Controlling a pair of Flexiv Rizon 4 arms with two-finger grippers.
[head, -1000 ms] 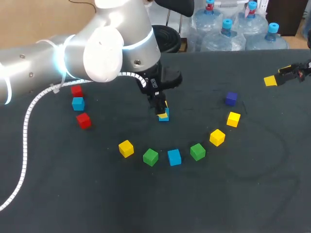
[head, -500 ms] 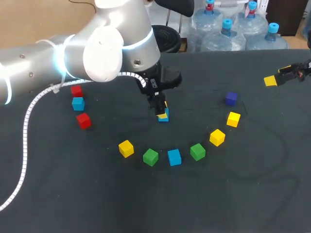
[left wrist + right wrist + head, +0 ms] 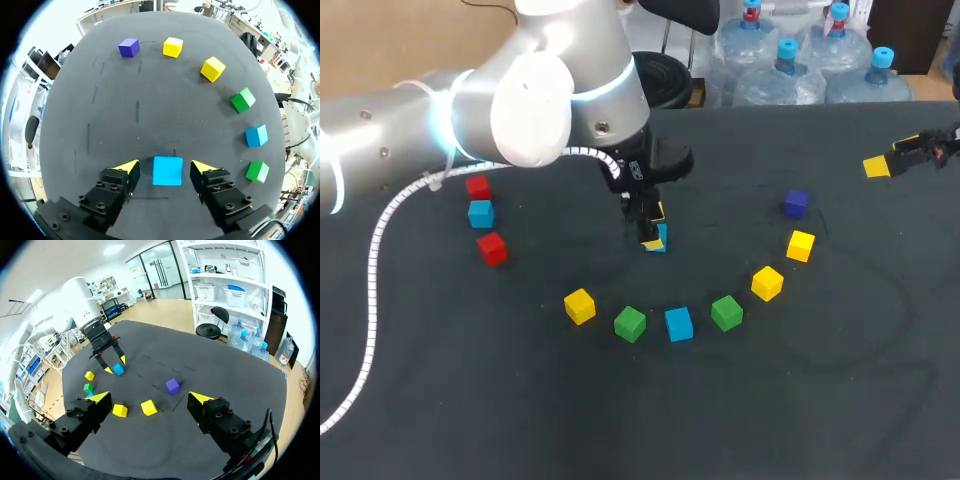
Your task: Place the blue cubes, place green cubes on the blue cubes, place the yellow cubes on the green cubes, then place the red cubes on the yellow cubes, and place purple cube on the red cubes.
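Jaws of your left gripper (image 3: 165, 167) straddle blue cube (image 3: 167, 172) mid-tabletop, apart, untouching: probably base spot. Right gripper (image 3: 149, 397) gapes, empty.

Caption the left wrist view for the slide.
Open left tool straddles a blue cube on the dark table.

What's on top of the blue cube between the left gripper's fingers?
Nothing; the blue cube has a bare top. It rests on the black table; its underside is hidden.
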